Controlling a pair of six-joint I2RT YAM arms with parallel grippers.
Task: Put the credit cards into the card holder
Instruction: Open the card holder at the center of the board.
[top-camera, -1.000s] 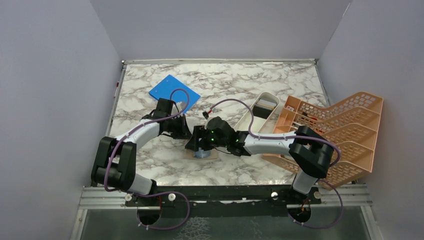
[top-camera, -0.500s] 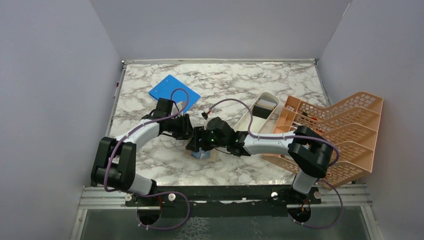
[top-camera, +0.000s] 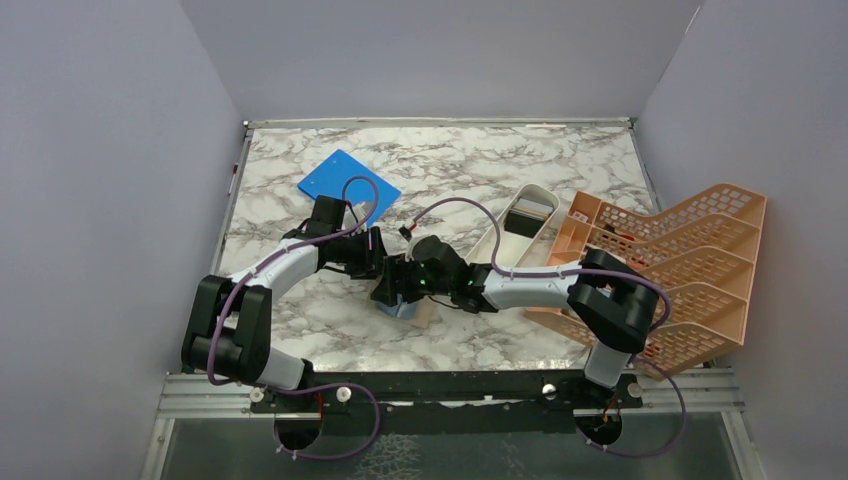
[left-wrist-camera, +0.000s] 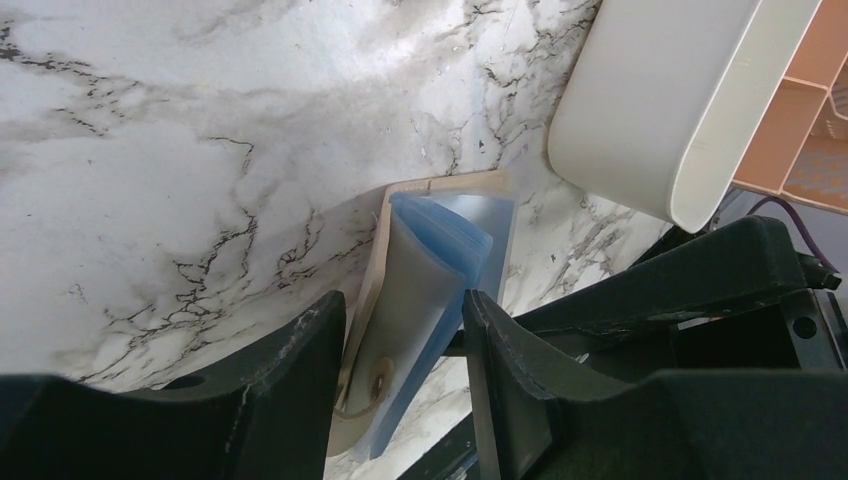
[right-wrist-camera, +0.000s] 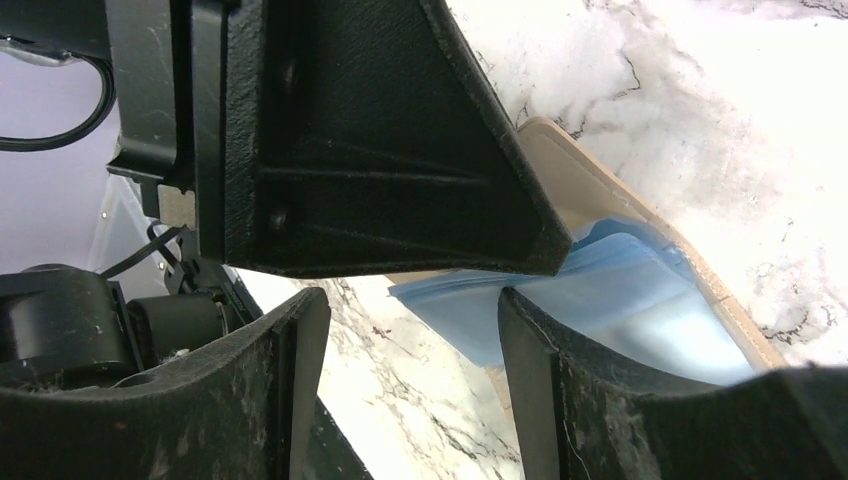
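Two arms met over the middle of the marble tabletop (top-camera: 480, 180), slightly toward its near edge: the left arm (top-camera: 285, 262) reached in from the left and the right arm (top-camera: 530, 288) from the right. A white tray (top-camera: 520, 225) stood to the far right of them, with small flat pieces in it that I could not name.

The card holder (top-camera: 405, 308) lay open on the tabletop directly under both hands, so neither was clearly the nearer. The left hand (top-camera: 383, 268) sat just to its far left, fingers (left-wrist-camera: 310, 370) spread and clamping nothing. In the left wrist view the holder's long axis ran straight out from the gap between them. The right hand (top-camera: 392, 290) was open too, straddling a corner of the holder's light blue leaves (right-wrist-camera: 620, 290).

Those leaves bowed up off the tan cover (left-wrist-camera: 378, 260). Whether any of the credit cards sat in them I could not tell.
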